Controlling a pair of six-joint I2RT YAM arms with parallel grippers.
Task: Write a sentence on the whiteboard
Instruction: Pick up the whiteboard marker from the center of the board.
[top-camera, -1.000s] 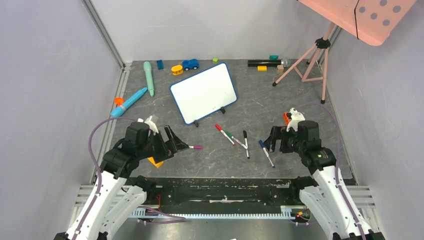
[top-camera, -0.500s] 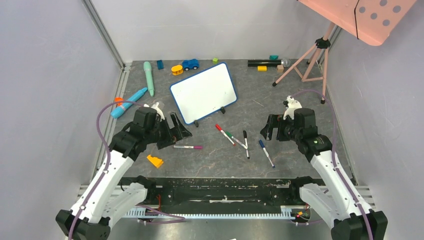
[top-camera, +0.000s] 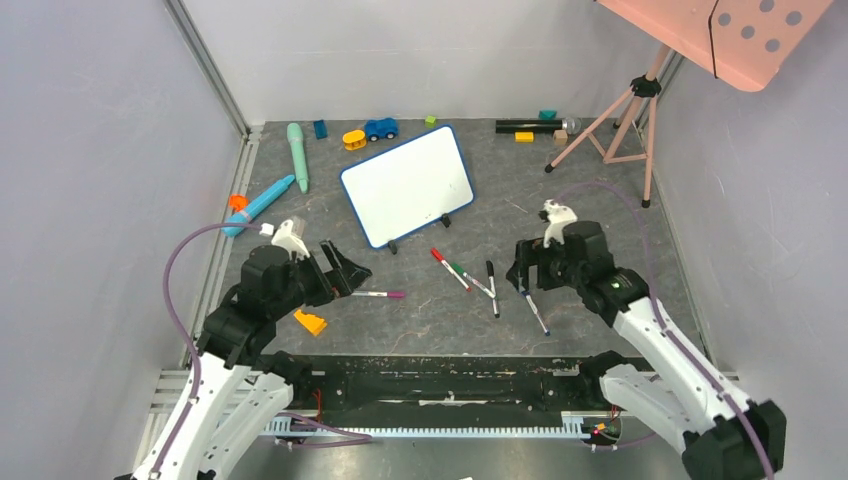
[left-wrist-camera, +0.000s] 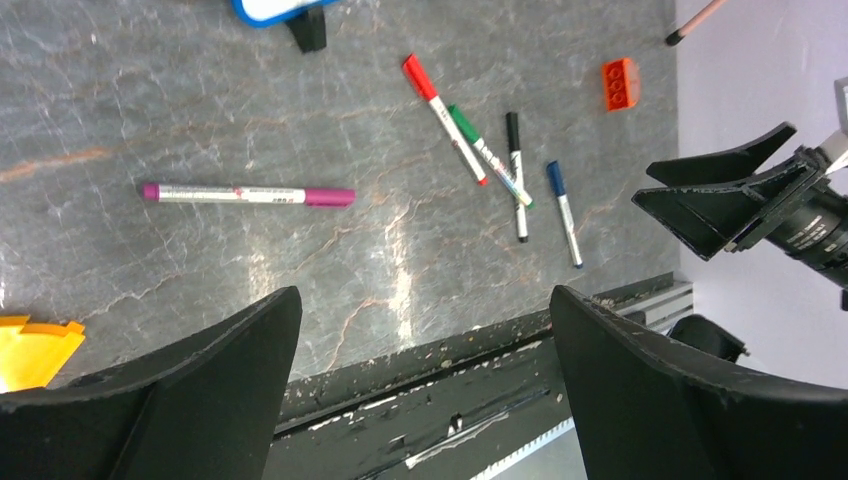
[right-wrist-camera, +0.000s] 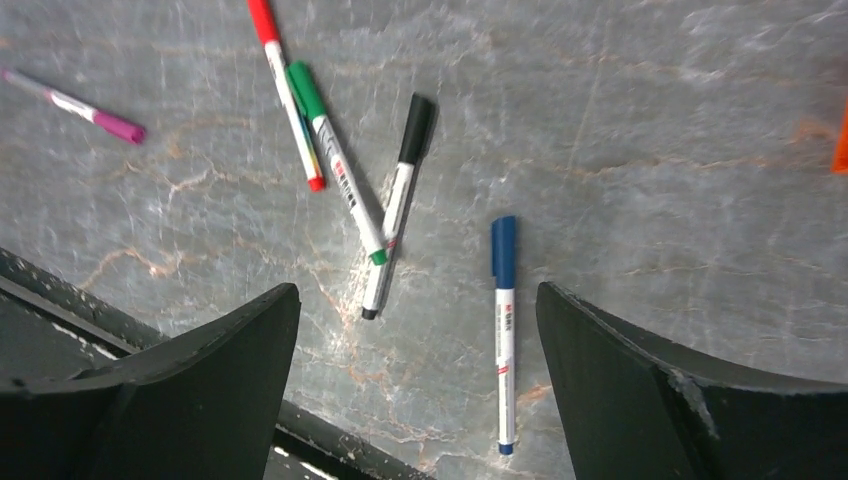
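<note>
The whiteboard (top-camera: 407, 185), white with a blue frame and black feet, lies tilted at the table's middle back. Its face is blank and no sentence shows. Its corner also shows in the left wrist view (left-wrist-camera: 270, 10). A purple marker (top-camera: 377, 294) lies just right of my left gripper (top-camera: 340, 272), which is open and empty. Red (top-camera: 448, 268), green (top-camera: 470, 280), black (top-camera: 492, 288) and blue (top-camera: 533, 306) markers lie in front of the board. My right gripper (top-camera: 527, 272) is open and empty over the blue marker (right-wrist-camera: 503, 320), which lies between the fingers in the right wrist view.
A yellow piece (top-camera: 311, 322) lies by the left arm. Teal (top-camera: 297, 155) and blue (top-camera: 258, 204) pens lie at the back left. A toy car (top-camera: 380, 128), small blocks and a black bar (top-camera: 530, 126) line the back. A pink tripod (top-camera: 620, 120) stands back right. An orange brick (left-wrist-camera: 620, 83) lies right.
My right gripper has moved left, toward the markers, and now sits over the blue one. My left arm went forward, then drew back a little. Both stay open.
</note>
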